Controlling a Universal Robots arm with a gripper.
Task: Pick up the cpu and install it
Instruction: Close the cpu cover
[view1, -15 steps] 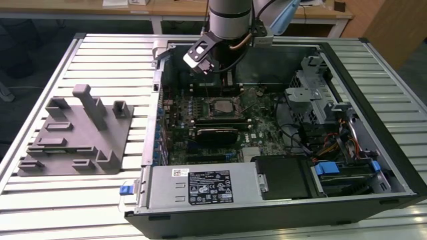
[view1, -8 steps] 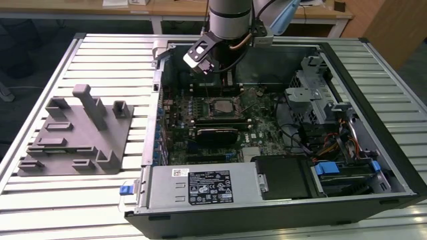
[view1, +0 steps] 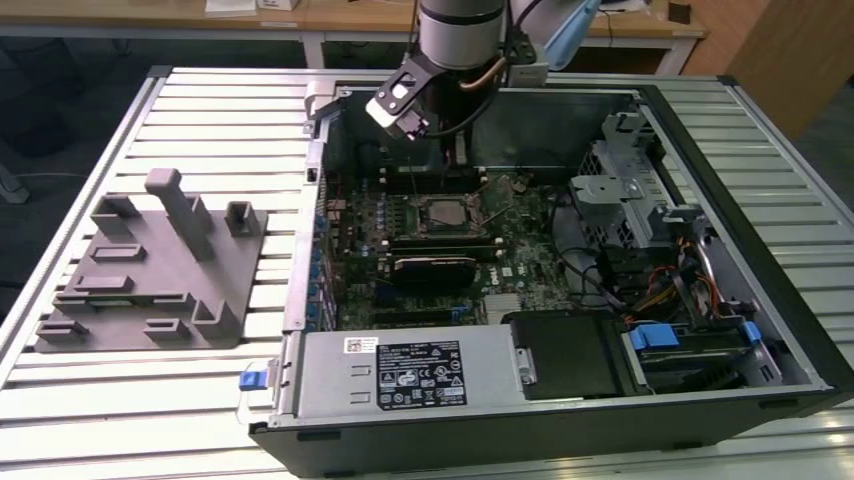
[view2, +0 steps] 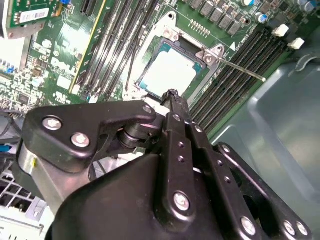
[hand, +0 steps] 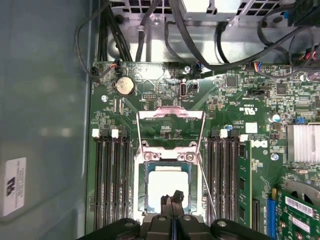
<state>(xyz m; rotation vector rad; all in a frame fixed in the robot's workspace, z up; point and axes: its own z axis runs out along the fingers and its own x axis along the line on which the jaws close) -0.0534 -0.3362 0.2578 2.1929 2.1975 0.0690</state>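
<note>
In the exterior view, the arm (view1: 461, 35) reaches down into the open computer case (view1: 547, 130), which lies on the slatted surface (view1: 134, 400). It hangs over the far part of the motherboard (view1: 400, 290), just above the socket (view1: 441, 212). A grey tray (view1: 147, 270) with upright posts stands on the surface, well apart, at the exterior view's left.

In the second wrist view, the cpu (view2: 167, 72) lies flat inside the socket frame, its pale top facing up. The claw (view2: 172, 95) is clenched, its fingers drawn together with nothing between them, and its tip is over the chip's near edge. The thin lever (view2: 247, 70) juts out free beside the memory slots (view2: 240, 60).

In the first wrist view, the cpu (hand: 167, 182) sits square in the socket, and the closed tip of the claw (hand: 173, 200) overlaps one edge of it. We cannot tell whether the tip touches the chip or hovers just above it. The load plate (hand: 170, 116) is swung open, away from the chip.

We judge the pick and the placing done and the step in hand to be seating. The chip is in its place but nothing clamps it, since the plate is up and the lever unlatched. Any move from here calls for a light, straight motion that neither drags nor tilts the chip on the contacts beneath.
</note>
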